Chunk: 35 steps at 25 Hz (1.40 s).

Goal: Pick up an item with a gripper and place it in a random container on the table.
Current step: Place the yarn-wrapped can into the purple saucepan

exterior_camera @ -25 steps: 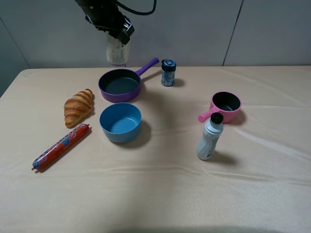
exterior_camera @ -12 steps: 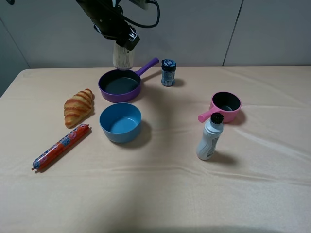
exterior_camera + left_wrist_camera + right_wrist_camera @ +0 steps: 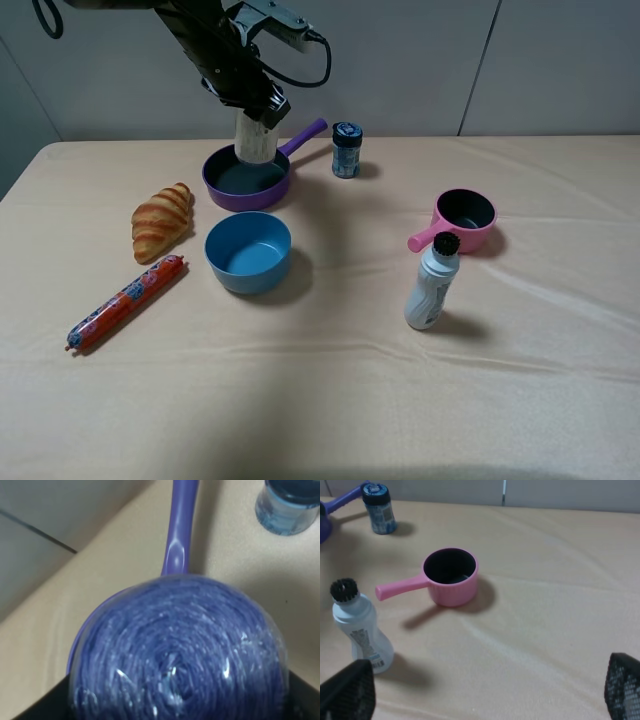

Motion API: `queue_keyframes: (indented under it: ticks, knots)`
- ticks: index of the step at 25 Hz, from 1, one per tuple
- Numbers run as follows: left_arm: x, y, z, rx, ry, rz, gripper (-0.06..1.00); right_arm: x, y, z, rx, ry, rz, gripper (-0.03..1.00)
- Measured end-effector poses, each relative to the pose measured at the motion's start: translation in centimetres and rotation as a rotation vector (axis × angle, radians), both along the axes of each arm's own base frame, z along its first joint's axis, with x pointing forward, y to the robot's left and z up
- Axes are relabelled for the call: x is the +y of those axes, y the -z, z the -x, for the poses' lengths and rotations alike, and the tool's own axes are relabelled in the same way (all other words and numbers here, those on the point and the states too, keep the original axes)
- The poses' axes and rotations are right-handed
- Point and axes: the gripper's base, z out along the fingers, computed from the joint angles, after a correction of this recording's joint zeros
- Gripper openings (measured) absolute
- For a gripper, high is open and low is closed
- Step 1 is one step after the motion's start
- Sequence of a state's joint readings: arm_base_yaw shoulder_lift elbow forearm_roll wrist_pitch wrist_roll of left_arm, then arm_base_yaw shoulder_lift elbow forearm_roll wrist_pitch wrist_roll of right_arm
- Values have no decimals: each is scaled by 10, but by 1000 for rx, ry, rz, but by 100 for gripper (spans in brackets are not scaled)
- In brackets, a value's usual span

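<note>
In the exterior high view my left gripper (image 3: 256,106) is shut on the top of the tall clear jar (image 3: 254,142). It holds the jar upright over the back of the purple frying pan (image 3: 222,186), with the jar's base down at the rim. I cannot tell if the jar touches the pan. In the left wrist view the jar's purple lid (image 3: 180,650) fills the frame above the pan's rim (image 3: 79,636) and its long handle (image 3: 181,525). My right gripper (image 3: 485,692) is open and empty above the beige table (image 3: 560,580).
A blue bowl (image 3: 248,251), a croissant (image 3: 161,220) and a red sausage (image 3: 126,301) lie in front of the pan. A small blue jar (image 3: 346,150) stands beside the handle. A pink saucepan (image 3: 462,220) and a white squeeze bottle (image 3: 432,283) stand at the right.
My left gripper has moved down and a little right with the jar, from above and behind the pan to the pan's rim. Nothing else has moved.
</note>
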<state>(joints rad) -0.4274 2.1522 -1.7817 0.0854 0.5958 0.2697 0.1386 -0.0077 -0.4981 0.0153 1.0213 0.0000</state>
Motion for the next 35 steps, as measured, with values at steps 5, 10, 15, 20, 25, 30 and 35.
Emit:
queue_keyframes:
  ticks: [5, 10, 15, 20, 25, 30, 35]
  knots:
    - [-2, 15, -3, 15, 1, -7, 61, 0, 0, 0, 0, 0, 0, 69]
    - [-2, 22, -5, 24, 10, -17, 61, 0, 0, 0, 0, 0, 0, 69]
    - [-2, 27, -7, 23, 10, -17, 61, 0, 0, 0, 0, 0, 0, 69]
    - [-2, 28, -7, 24, 11, -18, 61, 0, 0, 0, 0, 0, 0, 69]
    - [-2, 28, -7, 23, 12, -18, 61, 0, 0, 0, 0, 0, 0, 69]
    - [-2, 28, -7, 23, 12, -18, 61, 0, 0, 0, 0, 0, 0, 69]
    - [-2, 28, -7, 23, 12, -18, 61, 0, 0, 0, 0, 0, 0, 69]
